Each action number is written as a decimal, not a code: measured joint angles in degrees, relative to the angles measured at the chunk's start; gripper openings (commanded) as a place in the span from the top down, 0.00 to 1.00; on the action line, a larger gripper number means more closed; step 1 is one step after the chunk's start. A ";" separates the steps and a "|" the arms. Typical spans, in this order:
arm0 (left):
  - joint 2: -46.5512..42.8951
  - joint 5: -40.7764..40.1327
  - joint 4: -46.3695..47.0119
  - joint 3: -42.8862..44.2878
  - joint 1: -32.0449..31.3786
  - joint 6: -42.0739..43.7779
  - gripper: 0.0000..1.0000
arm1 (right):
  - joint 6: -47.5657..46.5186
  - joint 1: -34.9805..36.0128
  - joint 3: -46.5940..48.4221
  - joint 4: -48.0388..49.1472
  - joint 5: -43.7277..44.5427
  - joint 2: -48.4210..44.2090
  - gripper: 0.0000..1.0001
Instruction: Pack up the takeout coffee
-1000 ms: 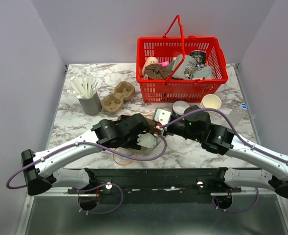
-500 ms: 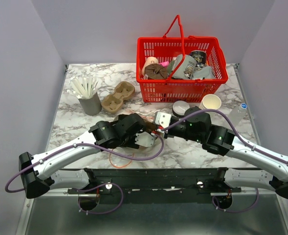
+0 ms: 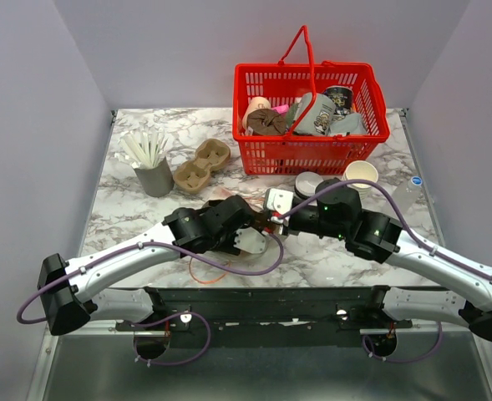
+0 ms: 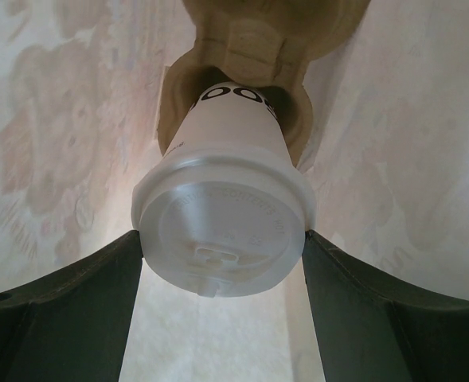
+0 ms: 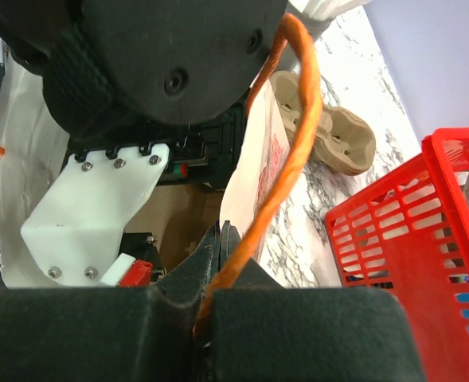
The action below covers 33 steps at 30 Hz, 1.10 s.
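L arm (image 3: 120, 259): base at 8 o'clock of top view, long link lying low and running toward 2 o'clock. L wrist (image 3: 205, 225) sits near table centre, tool end pointing about 4 o'clock. L gripper (image 4: 222, 239): jaws wide, fingers (image 4: 67, 306) touching lid rim of the takeout coffee (image 4: 226, 183) at its 9 and 3 o'clock.

R arm (image 3: 442, 263): base at 4 o'clock, link running toward 10 o'clock. R wrist (image 3: 333, 213) is just right of centre, tool end pointing 9 o'clock, close to L tool end. R gripper (image 5: 220, 239): jaws pressed together, pinching orange handle cord (image 5: 298, 119), which rises toward 1 o'clock.
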 measured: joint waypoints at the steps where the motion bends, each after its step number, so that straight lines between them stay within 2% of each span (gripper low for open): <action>1: 0.09 0.00 0.20 -0.35 0.09 0.20 1.00 | 0.17 -0.26 0.17 -0.11 -0.46 0.13 0.99; 10: 1.84 0.57 3.50 -1.16 3.26 2.45 1.00 | 1.49 -5.29 3.93 -3.17 -7.52 3.58 0.99; 28: 8.74 5.16 14.93 -2.49 7.67 7.23 1.00 | 2.82 -9.99 4.76 -6.36 -11.85 5.14 0.99; 30: 9.66 5.25 15.98 -2.49 7.78 7.30 0.94 | 2.97 -10.29 4.79 -6.67 -11.96 5.14 1.00; 31: 9.99 5.29 16.41 -2.49 7.85 7.26 0.84 | 3.02 -10.40 4.79 -6.78 -11.96 5.14 1.00; 33: 10.27 5.29 16.68 -2.36 7.87 7.21 0.73 | 3.17 -10.75 4.90 -7.04 -12.17 5.16 0.99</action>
